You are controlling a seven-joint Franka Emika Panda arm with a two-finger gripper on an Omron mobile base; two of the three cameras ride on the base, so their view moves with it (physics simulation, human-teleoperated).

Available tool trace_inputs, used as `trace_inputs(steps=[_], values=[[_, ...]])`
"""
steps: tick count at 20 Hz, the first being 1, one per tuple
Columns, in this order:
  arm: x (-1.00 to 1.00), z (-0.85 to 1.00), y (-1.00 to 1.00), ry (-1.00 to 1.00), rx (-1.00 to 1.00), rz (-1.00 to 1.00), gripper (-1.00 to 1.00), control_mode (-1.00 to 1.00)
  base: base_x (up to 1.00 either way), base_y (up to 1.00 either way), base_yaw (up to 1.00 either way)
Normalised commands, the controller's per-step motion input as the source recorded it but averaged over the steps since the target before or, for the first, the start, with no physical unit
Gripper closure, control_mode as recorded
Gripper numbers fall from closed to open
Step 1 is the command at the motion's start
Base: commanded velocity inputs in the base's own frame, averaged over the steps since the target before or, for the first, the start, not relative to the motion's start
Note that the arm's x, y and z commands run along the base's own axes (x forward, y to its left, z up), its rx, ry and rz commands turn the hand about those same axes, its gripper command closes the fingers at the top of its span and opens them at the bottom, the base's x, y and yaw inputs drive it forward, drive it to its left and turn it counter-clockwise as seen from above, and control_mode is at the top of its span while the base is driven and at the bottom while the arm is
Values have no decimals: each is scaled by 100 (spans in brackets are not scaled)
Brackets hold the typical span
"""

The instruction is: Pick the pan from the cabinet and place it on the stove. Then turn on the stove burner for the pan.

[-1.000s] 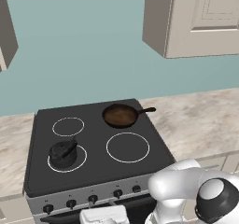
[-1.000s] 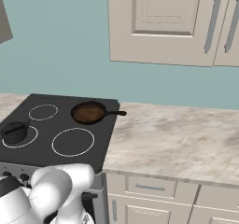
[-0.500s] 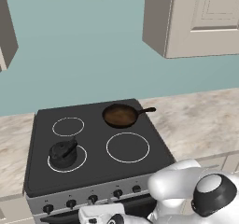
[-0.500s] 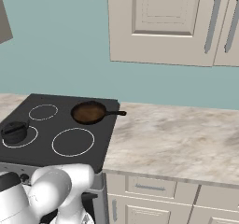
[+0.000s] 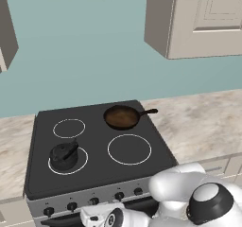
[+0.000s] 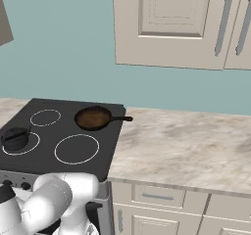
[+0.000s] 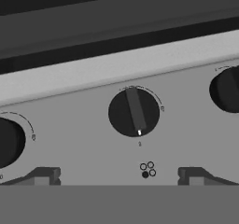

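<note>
The pan (image 5: 122, 117) sits on the far right burner (image 6: 92, 117) of the stove (image 5: 94, 174), so placing looks done. The end effector (image 7: 116, 176) hangs released before a front knob (image 7: 134, 112); turning it remains.

the cabinet (image 6: 169, 26) is cut off by the top and right edges of the right base view, so its upper door panel and one bar handle run out of frame. in the left base view the arm hides part of the grey front of the stove (image 5: 94, 145), covering the knobs toward the right. in the hand view the centre knob (image 7: 134, 112) shows whole, but the left knob (image 7: 8, 141) and the right knob (image 7: 227, 90) are sliced by the picture's edges. the small markings around each knob are too tiny to read. the gripper (image 7: 116, 175) shows just its two fingertips, possibly partly cropped by the bottom.
</note>
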Motion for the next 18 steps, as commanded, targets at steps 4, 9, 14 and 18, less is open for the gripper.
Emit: trace_inputs(steps=[4,9,14,18], values=[[15,-16,15,4,0,0,-100,-100,0,0,0],[10,-20,16,4,-1,1,-100,-100,0,0,0],[7,-29,10,4,-3,1,-100,-100,0,0,0],[10,-26,7,3,-2,0,-100,-100,0,0,0]])
